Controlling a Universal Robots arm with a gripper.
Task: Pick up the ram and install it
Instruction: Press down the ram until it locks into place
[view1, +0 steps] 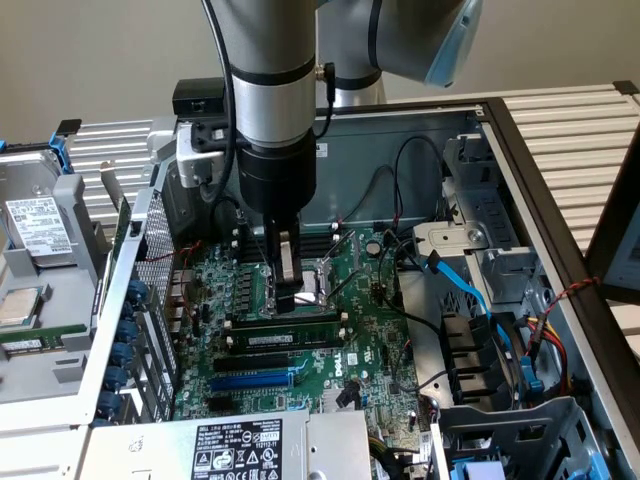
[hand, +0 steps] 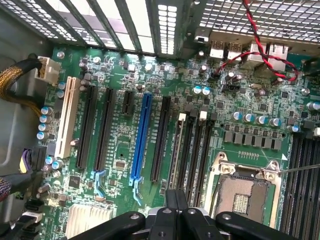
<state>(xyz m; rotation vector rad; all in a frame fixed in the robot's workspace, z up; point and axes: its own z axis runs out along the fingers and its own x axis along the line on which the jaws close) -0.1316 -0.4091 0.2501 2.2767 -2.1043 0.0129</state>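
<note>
The gripper (view1: 288, 293) hung closed and empty just above the ram (view1: 288, 329). The ram sat in a memory slot on the motherboard (view1: 375, 345) inside the open computer case (view1: 520, 180).

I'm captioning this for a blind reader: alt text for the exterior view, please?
A grey robot arm's hand, shut, hangs just above a long dark green ram stick sitting in a black memory slot on the green motherboard inside an open metal computer case.

A computer repair bench or robotics lab: an open PC case (view1: 520, 150) lies on a slatted metal table (view1: 580, 120), its motherboard (view1: 370, 330) and cables (view1: 470, 290) exposed. A hard drive (view1: 38, 225) sits beside it, and a robot arm (view1: 270, 90) reaches in.
</note>
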